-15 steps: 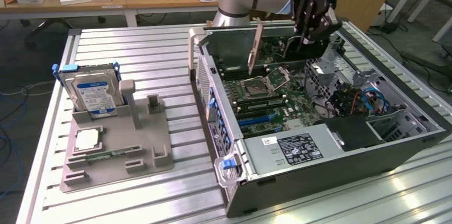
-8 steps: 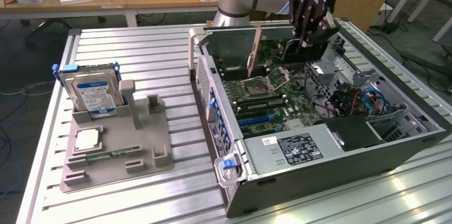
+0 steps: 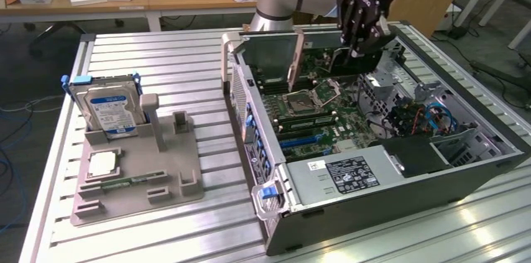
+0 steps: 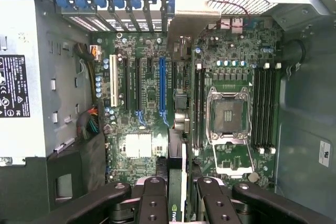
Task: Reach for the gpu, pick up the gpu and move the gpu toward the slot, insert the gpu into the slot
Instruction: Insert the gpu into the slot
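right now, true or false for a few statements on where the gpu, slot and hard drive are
1. The end effector grips the gpu. True.
2. The gpu is seated in the slot. False: the blue slot is empty, and the gpu is held clear of the motherboard.
3. The hard drive stands upright in the gray holder, outside the case. True.
4. The case is closed. False: its side is open and the motherboard is exposed.
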You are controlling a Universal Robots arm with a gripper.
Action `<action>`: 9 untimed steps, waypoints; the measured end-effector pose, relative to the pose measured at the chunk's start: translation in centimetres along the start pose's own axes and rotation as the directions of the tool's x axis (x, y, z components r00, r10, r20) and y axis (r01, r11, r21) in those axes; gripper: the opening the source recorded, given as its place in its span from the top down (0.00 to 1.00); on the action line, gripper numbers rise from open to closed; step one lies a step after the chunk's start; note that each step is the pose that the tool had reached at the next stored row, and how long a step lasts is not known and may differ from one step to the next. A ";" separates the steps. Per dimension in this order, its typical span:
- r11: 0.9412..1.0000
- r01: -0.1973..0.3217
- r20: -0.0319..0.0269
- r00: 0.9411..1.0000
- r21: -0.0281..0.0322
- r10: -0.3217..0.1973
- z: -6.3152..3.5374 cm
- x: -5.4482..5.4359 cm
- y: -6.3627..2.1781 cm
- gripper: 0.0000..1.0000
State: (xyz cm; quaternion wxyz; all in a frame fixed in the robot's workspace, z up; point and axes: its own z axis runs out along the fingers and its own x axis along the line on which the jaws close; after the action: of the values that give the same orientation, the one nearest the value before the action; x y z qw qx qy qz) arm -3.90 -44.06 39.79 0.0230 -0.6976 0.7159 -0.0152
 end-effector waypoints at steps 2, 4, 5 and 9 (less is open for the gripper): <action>1.000 0.000 0.000 1.000 0.000 0.000 0.02 0.0 0.16 0.74; 1.000 0.000 0.000 1.000 0.000 0.000 0.04 0.0 0.36 0.74; 1.000 0.000 0.000 1.000 0.000 0.000 0.05 0.0 0.47 0.74; 1.000 0.000 0.000 1.000 0.000 0.000 0.06 0.1 0.63 0.74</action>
State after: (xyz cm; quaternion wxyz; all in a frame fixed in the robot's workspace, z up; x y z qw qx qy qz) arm -4.52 -44.18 39.70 0.0231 -0.6976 0.7159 -0.0152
